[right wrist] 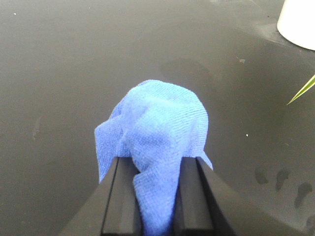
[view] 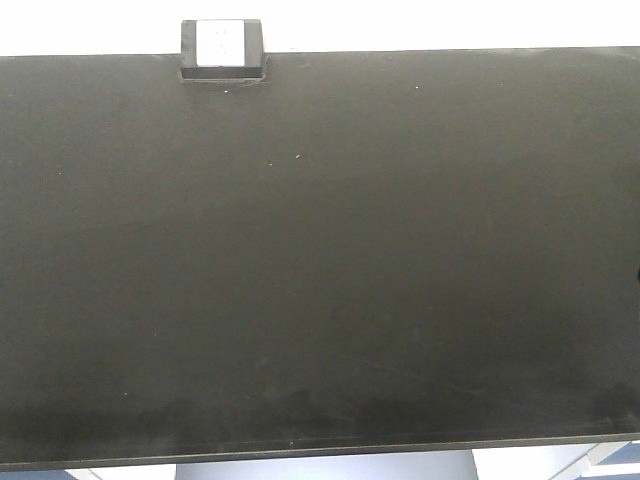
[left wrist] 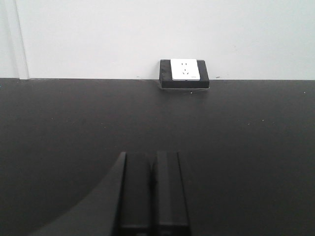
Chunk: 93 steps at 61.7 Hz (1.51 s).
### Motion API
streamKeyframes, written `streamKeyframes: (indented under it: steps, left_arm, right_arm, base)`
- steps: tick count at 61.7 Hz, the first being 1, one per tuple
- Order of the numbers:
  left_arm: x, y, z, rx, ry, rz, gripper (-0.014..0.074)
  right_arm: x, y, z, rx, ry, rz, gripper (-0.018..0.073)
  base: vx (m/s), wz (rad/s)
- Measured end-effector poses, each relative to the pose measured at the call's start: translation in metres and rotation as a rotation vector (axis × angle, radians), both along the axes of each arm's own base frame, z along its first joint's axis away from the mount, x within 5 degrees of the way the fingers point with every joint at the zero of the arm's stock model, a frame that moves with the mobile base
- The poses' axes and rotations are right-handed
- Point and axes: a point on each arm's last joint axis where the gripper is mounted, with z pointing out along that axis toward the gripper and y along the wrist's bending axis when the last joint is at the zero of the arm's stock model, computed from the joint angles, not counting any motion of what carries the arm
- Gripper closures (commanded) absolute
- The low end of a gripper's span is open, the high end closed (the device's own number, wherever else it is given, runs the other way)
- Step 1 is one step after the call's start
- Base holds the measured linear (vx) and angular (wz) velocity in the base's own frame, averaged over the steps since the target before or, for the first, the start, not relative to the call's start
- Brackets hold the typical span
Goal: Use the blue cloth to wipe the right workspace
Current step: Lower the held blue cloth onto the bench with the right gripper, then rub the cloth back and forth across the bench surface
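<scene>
Looking from the front, the black surface (view: 320, 300) carries an outlet box (view: 222, 48) at its far edge, toward the left corner — no cloth shows here. From the left wrist, the left fingers (left wrist: 167, 191) are clenched on nothing and aimed at that box. From the right wrist, the right fingers (right wrist: 189, 196) pinch the cloth (right wrist: 162, 118) by its bunched middle — it looks soft, light and limp, so a firm mid-fold hold suits. A white vessel (right wrist: 300, 24) at the far right corner is cropped, its contents hidden.

The blue cloth (right wrist: 160, 123) is bright royal blue, unpatterned. The worktop (view: 320, 300) is plain matte black; the outlet box (view: 221, 45) is black with a white face.
</scene>
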Motion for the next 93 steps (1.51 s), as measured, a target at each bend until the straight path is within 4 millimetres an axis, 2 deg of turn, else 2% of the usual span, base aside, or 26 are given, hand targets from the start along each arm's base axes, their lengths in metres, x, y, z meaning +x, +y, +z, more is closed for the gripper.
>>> streamKeyframes:
  steps: [15,25,29,41,52,58,67,75,80,85,89,93]
  left_arm:
    - [0.000,0.000,0.000,0.000,0.000,0.000,0.0602]
    - [0.000,0.000,0.000,0.000,0.000,0.000,0.0602]
    - [0.000,0.000,0.000,0.000,0.000,0.000,0.0602]
    - [0.000,0.000,0.000,0.000,0.000,0.000,0.0602]
    - [0.000,0.000,0.000,0.000,0.000,0.000,0.0602]
    - [0.000,0.000,0.000,0.000,0.000,0.000,0.0602]
    - [0.000,0.000,0.000,0.000,0.000,0.000,0.0602]
    - [0.000,0.000,0.000,0.000,0.000,0.000,0.0602]
    - [0.000,0.000,0.000,0.000,0.000,0.000,0.0602]
    - [0.000,0.000,0.000,0.000,0.000,0.000,0.0602]
    - [0.000,0.000,0.000,0.000,0.000,0.000,0.0602]
    - [0.000,0.000,0.000,0.000,0.000,0.000,0.0602]
  right_arm:
    - [0.002,0.003,0.003,0.007,-0.042,0.034,0.0559]
    - [0.017,0.008,-0.002,0.067,-0.072,0.090,0.0559]
    - [0.027,0.009,-0.014,0.106,-0.026,0.095,0.0559]
    - [0.058,0.012,-0.068,0.201,0.177,0.145,0.0559]
    - [0.080,0.029,-0.105,0.277,0.187,0.327,0.0559]
    - [0.089,0.049,-0.120,0.304,0.208,0.426,0.0559]
    - [0.099,0.094,-0.136,0.353,0.245,0.500,0.0559]
    - [0.104,0.149,-0.139,0.388,0.212,0.586,0.0557]
    - [0.102,0.185,-0.139,0.382,0.206,0.657,0.0557]
    - [0.097,0.212,-0.137,0.370,0.218,0.691,0.0556]
    - [0.096,0.225,-0.135,0.376,0.226,0.678,0.0555]
    - [0.097,0.228,-0.134,0.380,0.225,0.641,0.0555]
  base:
    - [0.00,0.00]
    - [0.00,0.00]
    - [0.00,0.00]
    - [0.00,0.00]
    - [0.00,0.00]
    - [0.00,0.00]
    - [0.00,0.00]
    - [0.00,0.00]
    - [0.00,0.00]
    - [0.00,0.00]
    - [0.00,0.00]
    - [0.00,0.00]
